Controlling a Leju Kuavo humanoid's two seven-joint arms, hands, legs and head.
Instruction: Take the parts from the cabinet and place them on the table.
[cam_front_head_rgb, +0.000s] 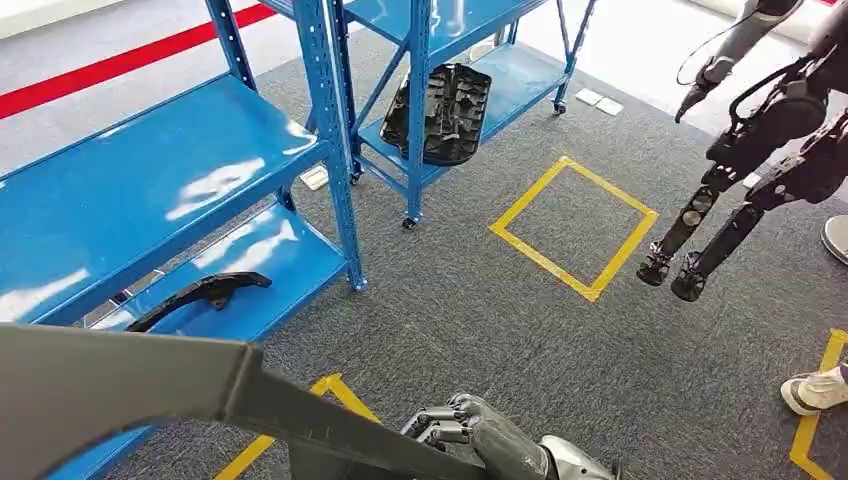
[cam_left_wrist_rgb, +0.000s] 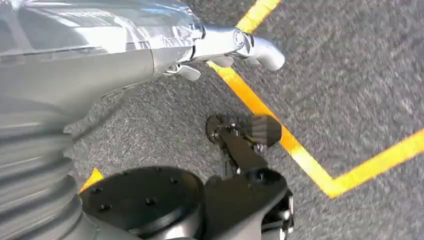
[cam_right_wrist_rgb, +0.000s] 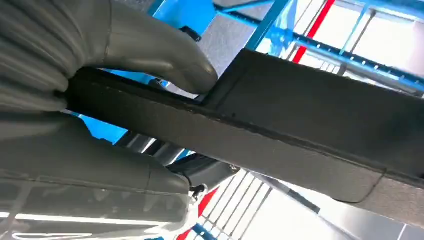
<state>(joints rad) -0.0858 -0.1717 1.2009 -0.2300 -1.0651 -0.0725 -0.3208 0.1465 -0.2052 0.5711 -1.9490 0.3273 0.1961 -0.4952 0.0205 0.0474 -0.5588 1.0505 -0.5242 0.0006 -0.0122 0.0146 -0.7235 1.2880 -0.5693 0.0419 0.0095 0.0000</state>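
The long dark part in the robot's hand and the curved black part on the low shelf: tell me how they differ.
The long dark part is held off the shelf by the right hand; the curved black part lies on the blue lower shelf. The held one looks straight-edged and grey-black, the shelved one arched and black. Both are long and slim.

Right hand (cam_right_wrist_rgb: 100, 65) grips a long dark grey part (cam_right_wrist_rgb: 280, 130): thumb pressed across its top edge, fingers beneath. In head view, the hand (cam_front_head_rgb: 470, 425) sits at bottom centre, fingers curled. Left hand (cam_left_wrist_rgb: 240, 47) hangs low, state unclear.
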